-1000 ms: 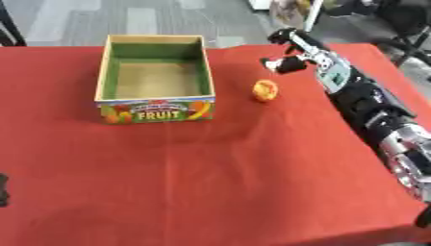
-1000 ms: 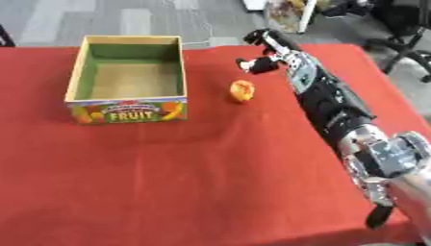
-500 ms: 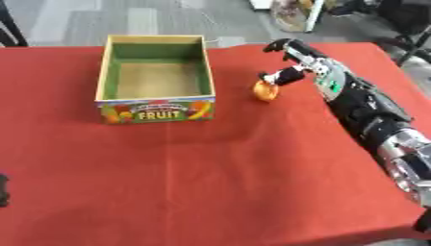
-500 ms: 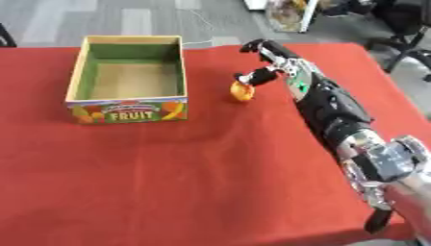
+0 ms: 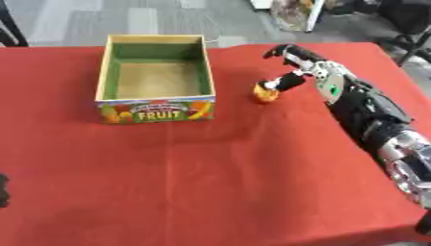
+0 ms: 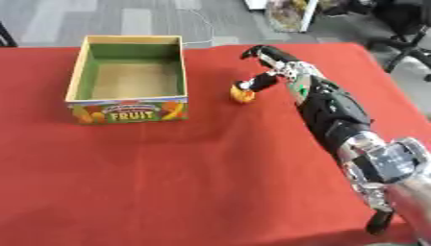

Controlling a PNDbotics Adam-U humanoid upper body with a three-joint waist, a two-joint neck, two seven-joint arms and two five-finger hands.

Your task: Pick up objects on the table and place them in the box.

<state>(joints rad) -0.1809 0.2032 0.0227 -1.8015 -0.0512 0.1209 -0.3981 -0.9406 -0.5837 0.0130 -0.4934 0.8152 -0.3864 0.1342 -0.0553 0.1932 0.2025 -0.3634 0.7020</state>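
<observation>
Orange object: right hand now at contact, not yet lifted

Orange object [image 5: 265, 92] sits on the red tablecloth [image 5: 219, 182], just right of the fruit box [image 5: 154, 109] and apart from it. A second ago the right hand [image 5: 296, 65] hovered above and behind the object; it has since come down, and its thumb now touches the object's top right side while the other fingers are held open above it, not closed round it. No grasp is confirmed. The object has not shifted. The box holds nothing. In judgement, closing and lifting remain. Only the tip of the left hand is in view, at the left edge
</observation>
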